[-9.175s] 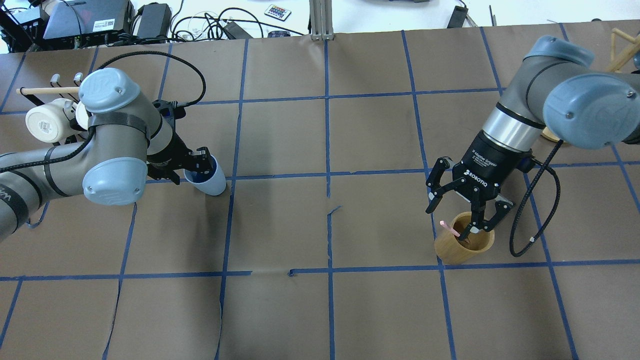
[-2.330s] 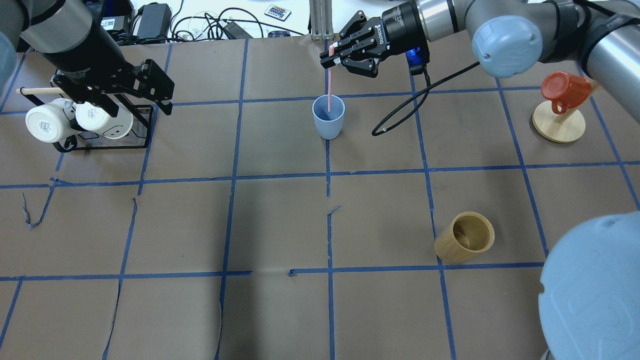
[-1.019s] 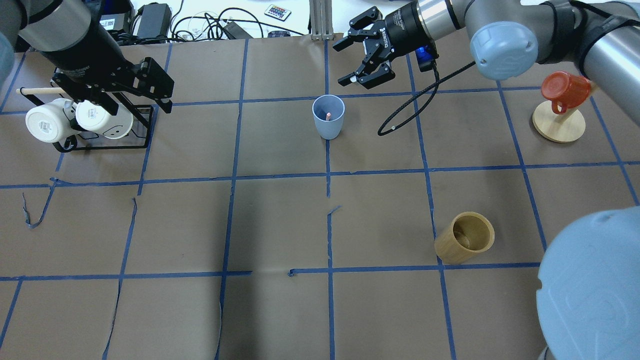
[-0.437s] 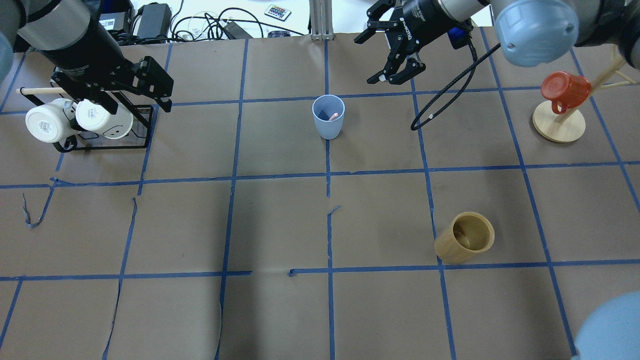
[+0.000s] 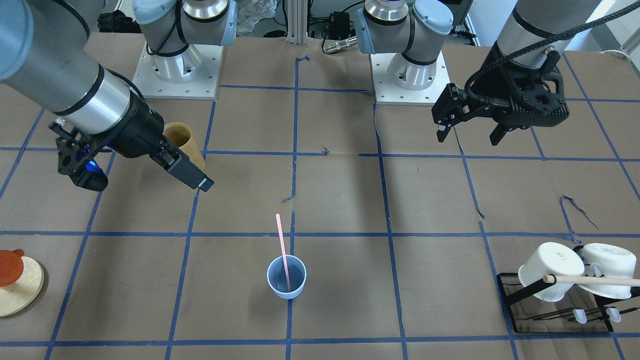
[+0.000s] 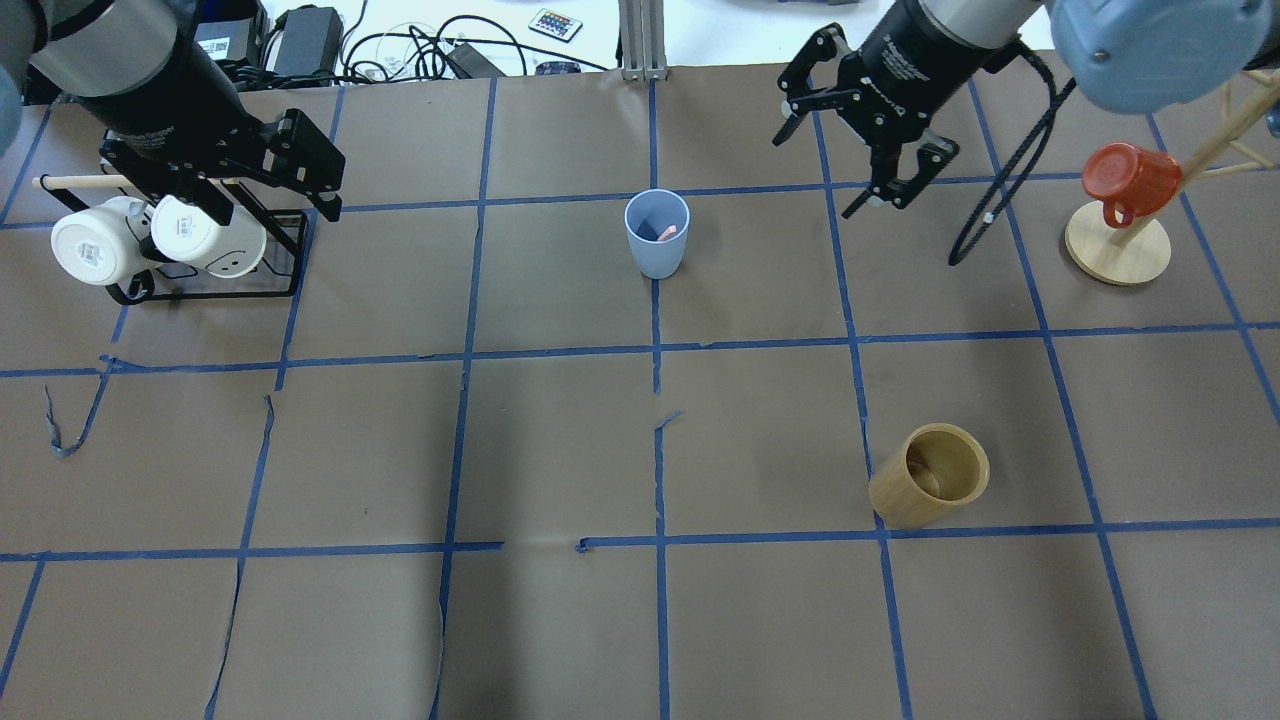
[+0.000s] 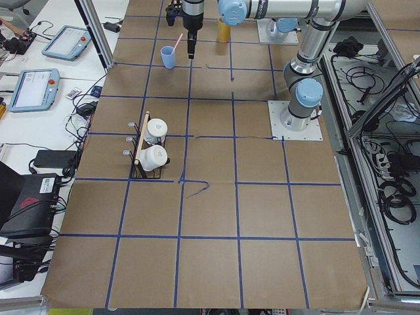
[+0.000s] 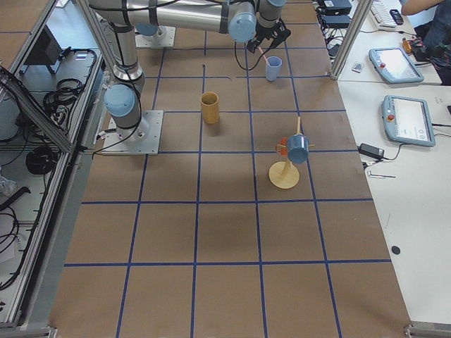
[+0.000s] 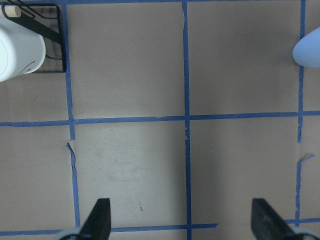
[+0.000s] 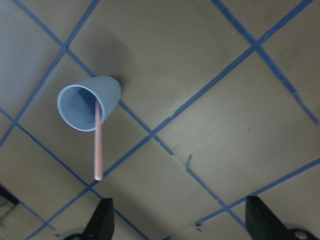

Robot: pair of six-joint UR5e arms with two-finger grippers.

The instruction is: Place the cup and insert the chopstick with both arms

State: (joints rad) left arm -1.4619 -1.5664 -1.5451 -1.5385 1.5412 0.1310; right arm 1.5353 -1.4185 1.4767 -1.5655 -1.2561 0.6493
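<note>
The light blue cup (image 6: 657, 240) stands upright at the far middle of the table in the top view, at the near middle in the front view (image 5: 286, 284). The pale pink chopstick (image 5: 281, 242) stands in it and leans on the rim; the right wrist view shows it sticking out of the cup (image 10: 98, 150). My right gripper (image 6: 815, 175) is open and empty, above the table to the right of the cup and apart from it. My left gripper (image 6: 280, 215) is open and empty, high at the far left above bare table beside the mug rack. The left wrist view shows a white mug in the rack and the cup's edge (image 9: 307, 47).
A tan bamboo cylinder (image 6: 930, 487) stands at the near right. A black rack with two white mugs (image 6: 160, 240) and a wooden rod is at the far left. A red mug (image 6: 1125, 178) hangs on a wooden stand (image 6: 1115, 255) at the far right.
My right gripper lowered the chopstick into the cup, opened, let it go and drew away to the right. The stick now leans in the cup. The left arm has stayed still lately.
</note>
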